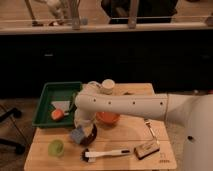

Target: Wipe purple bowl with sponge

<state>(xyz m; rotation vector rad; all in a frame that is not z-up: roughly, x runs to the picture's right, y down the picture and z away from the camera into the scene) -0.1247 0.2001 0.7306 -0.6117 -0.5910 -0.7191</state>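
Note:
The blue-grey sponge (77,135) is at the tip of my gripper (80,129), which points down at the front left of the wooden table (125,142). The gripper is shut on the sponge. The sponge is tilted and pressed against the left side of the dark purple bowl (91,135). The bowl sits just right of the sponge and its back part is hidden under my wrist. My white arm (125,105) reaches in from the right across the table.
An orange bowl (107,119) sits behind the purple bowl. A green tray (46,100) at the back left holds an orange item (57,114). A light-green cup (56,147), a white-handled brush (105,153), a brown-and-white block (146,149) and a fork (149,128) lie along the front.

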